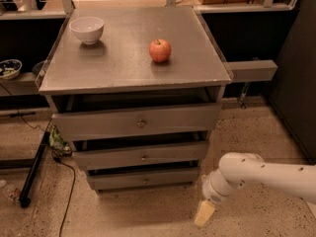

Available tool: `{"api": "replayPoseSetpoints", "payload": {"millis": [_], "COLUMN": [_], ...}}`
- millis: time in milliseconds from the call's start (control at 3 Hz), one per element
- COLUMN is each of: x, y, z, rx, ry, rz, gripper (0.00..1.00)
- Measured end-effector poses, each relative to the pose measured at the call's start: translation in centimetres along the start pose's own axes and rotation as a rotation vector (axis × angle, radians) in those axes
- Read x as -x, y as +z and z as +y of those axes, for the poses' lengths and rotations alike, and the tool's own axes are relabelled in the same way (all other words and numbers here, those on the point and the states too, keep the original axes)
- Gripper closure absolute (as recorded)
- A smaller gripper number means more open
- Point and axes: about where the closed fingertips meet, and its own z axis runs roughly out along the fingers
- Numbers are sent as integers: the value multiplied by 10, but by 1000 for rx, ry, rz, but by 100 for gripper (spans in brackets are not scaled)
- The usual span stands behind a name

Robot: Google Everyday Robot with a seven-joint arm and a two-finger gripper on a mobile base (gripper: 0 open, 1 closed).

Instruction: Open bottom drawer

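Note:
A grey three-drawer cabinet stands in the middle of the camera view. The bottom drawer (144, 178) is the slimmest front, with a small round knob at its centre, and sits close to the floor. It looks shut. My white arm comes in from the right. The gripper (204, 213) hangs low over the floor, to the right of the bottom drawer and a little in front of it, apart from it.
The middle drawer (142, 155) and top drawer (138, 122) lie above. A white bowl (87, 29) and a red apple (160, 50) stand on the cabinet top (118, 63). A black pole (33, 169) and a cable lie on the floor at left.

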Motion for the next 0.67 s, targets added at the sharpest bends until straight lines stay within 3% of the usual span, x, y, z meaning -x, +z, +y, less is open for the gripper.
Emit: {"api": "replayPoseSetpoints", "payload": {"millis": [333,667], "x": [-5,14], "y": [33,75], "z": [-10,-59], "rx": [-27,-30], "ry": [66,107], "rz": [-22,-70], "gripper": [0,0]}}
